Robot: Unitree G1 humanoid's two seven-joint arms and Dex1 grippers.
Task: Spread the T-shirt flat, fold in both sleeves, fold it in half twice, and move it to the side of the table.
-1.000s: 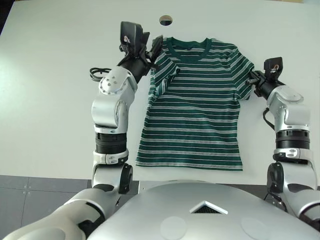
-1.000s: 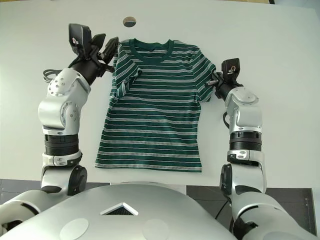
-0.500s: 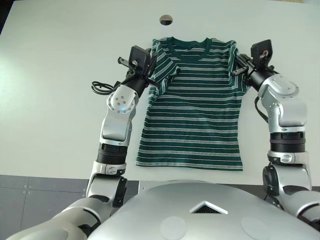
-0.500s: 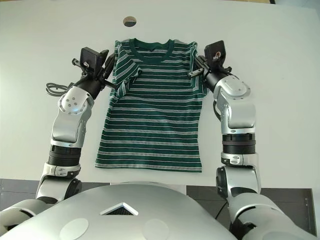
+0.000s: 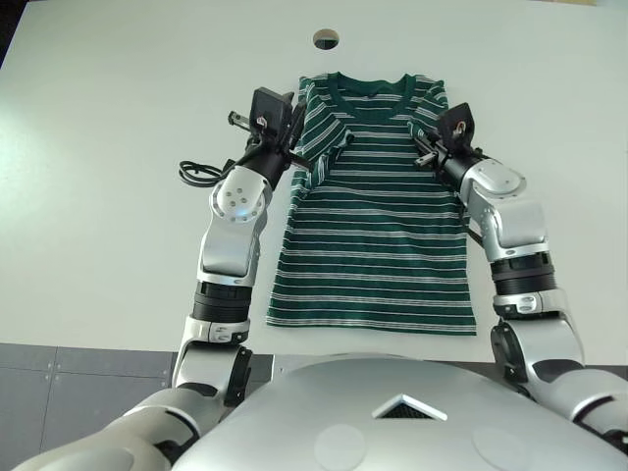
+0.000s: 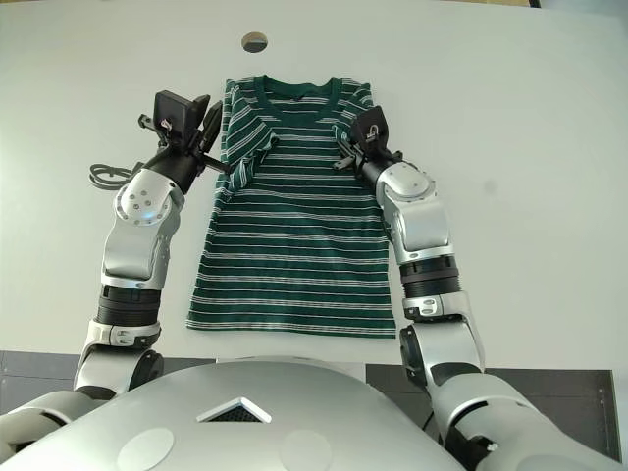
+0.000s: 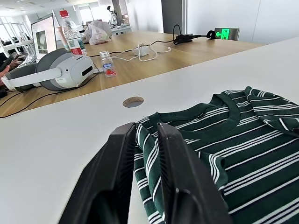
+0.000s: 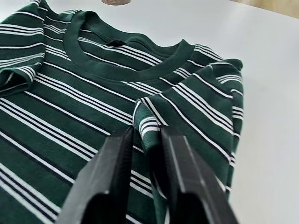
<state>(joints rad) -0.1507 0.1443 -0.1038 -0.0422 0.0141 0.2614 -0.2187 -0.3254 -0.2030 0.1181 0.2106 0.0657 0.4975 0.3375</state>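
White table [image 5: 98, 196] carries the T-shirt [image 5: 378, 245] lengthwise away from the robot, collar farthest, left gripper [image 7: 145, 128] and right gripper [image 8: 145, 135] each pinching an infolded sleeve.

Both head eyes look down over the T-shirt [image 5: 373, 235]; wrist cameras sit close above it.

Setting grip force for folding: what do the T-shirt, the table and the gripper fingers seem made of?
T-shirt: soft matte knit, likely cotton jersey; it creases, collar ribbed. Table: smooth white, probably laminate, faint sheen. Fingers: black, matte, smooth, seemingly hard plastic.
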